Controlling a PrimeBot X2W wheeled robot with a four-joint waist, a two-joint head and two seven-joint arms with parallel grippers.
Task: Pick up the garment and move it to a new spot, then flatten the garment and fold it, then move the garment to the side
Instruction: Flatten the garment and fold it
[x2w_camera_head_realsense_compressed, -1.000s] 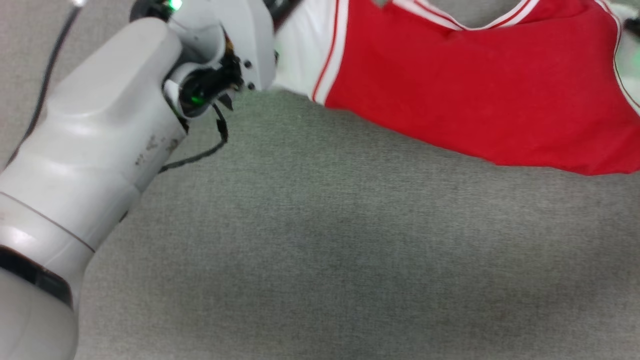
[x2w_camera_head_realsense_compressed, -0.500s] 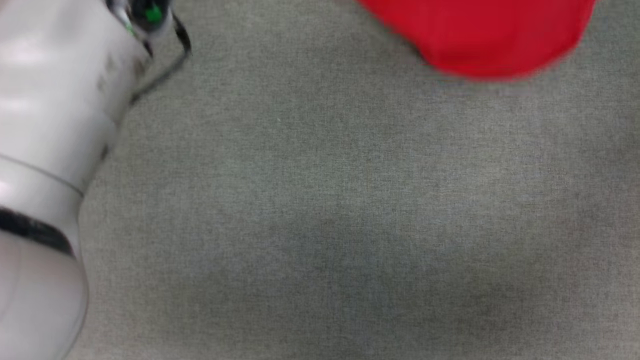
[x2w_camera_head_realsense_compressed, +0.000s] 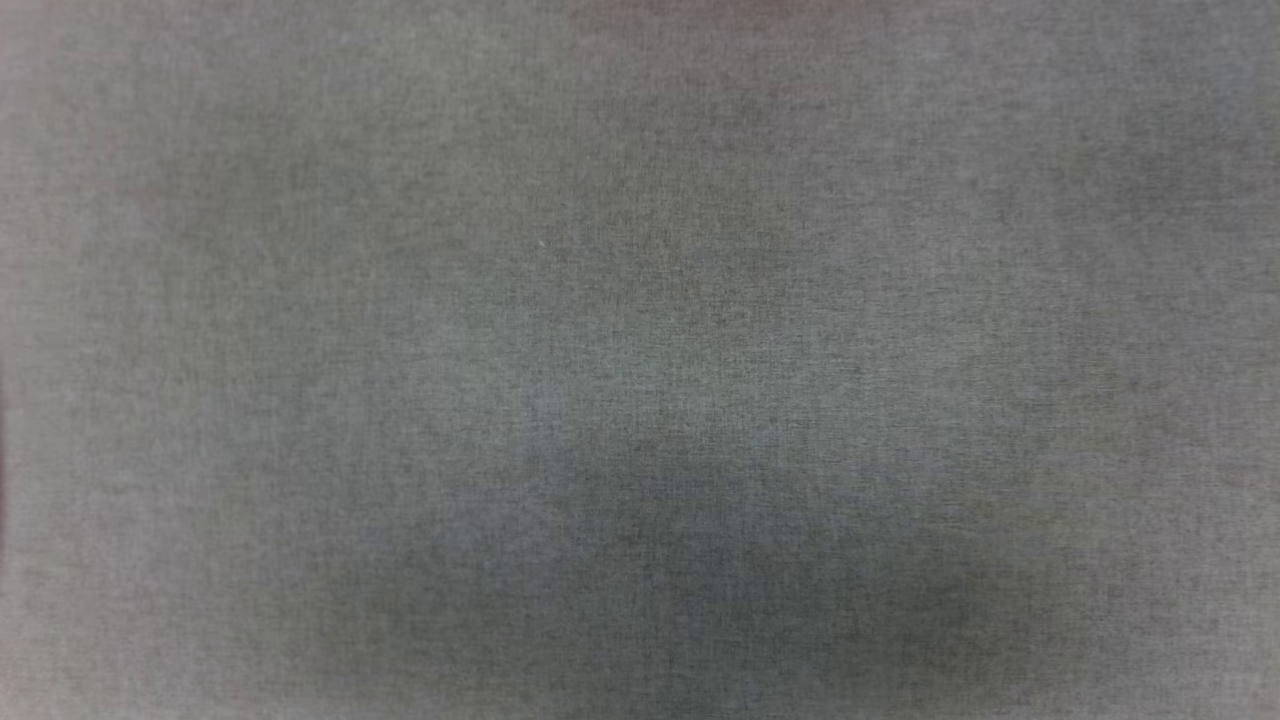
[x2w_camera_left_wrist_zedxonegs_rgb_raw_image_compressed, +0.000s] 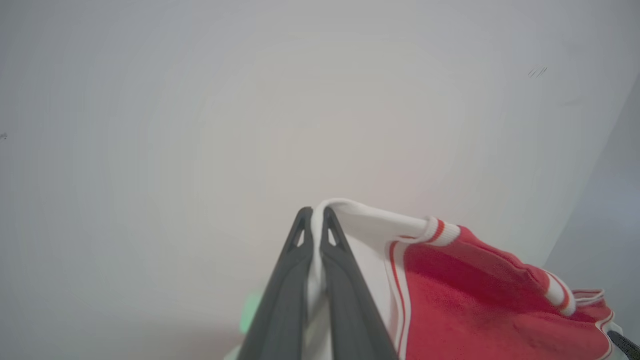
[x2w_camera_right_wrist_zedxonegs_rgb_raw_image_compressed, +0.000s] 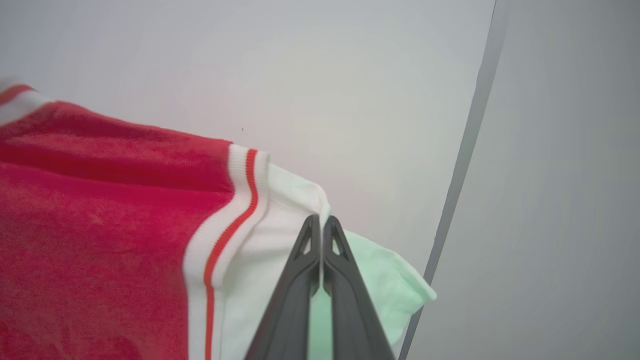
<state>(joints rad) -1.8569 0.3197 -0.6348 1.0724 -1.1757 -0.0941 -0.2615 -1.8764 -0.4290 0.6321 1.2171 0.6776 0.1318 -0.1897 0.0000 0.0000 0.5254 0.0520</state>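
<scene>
Two hands hold the garment (x2w_camera_left_wrist_zedxonegs_rgb_raw_image_compressed: 450, 300): the left hand (x2w_camera_left_wrist_zedxonegs_rgb_raw_image_compressed: 314, 216) clamps its white edge, red cloth trailing to that hand's right; the right hand (x2w_camera_right_wrist_zedxonegs_rgb_raw_image_compressed: 320, 224) clamps another edge, cloth to its left. It looks soft, light, limp (likely to sag), best held by its edges.

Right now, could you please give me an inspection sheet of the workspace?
Surface: grey cloth, flat.
Job's things: jersey, red with striped trim, pinched at two white edges.
Clutter: nothing seen.
Grippers: left gripper shut on the jersey's white edge; right gripper shut on another white edge.
Cables: nothing sure; a dark sliver beside the jersey is too small to tell.
Surroundings: pale wall; grey seam running down it.
</scene>
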